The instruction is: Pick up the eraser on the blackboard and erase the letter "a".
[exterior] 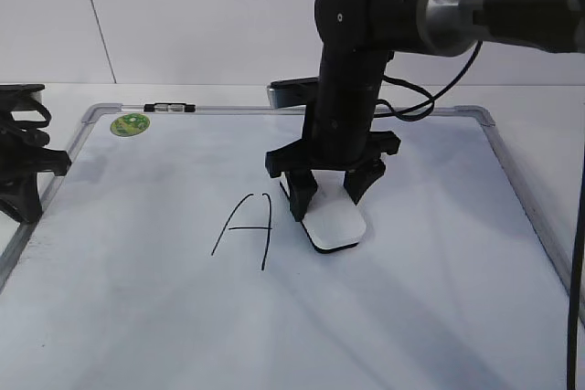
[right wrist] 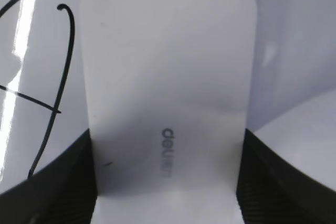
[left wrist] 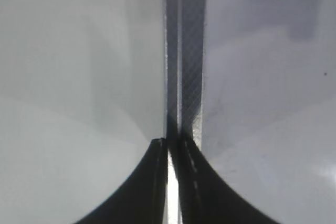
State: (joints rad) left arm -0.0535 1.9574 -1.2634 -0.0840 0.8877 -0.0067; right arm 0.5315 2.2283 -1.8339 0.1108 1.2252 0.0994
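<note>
The white eraser (exterior: 336,226) lies flat on the whiteboard (exterior: 411,299), just right of a large capital "A" (exterior: 247,226). My right gripper (exterior: 331,194) points straight down and is shut on the eraser's two long sides. In the right wrist view the eraser (right wrist: 168,77) fills the middle between the black fingers of the gripper (right wrist: 167,140), with grey lettering on top and strokes of the capital "A" (right wrist: 58,77) to its left. No small letter "a" shows in any view. My left gripper (exterior: 23,171) is shut and empty at the board's left edge; in its wrist view the gripper (left wrist: 172,142) hangs over the metal frame (left wrist: 189,51).
A round green sticker (exterior: 130,123) sits in the board's far left corner. A small black and silver clip (exterior: 169,108) sits on the far frame rail. The right arm's cable (exterior: 430,98) hangs behind the wrist. White table surrounds the board.
</note>
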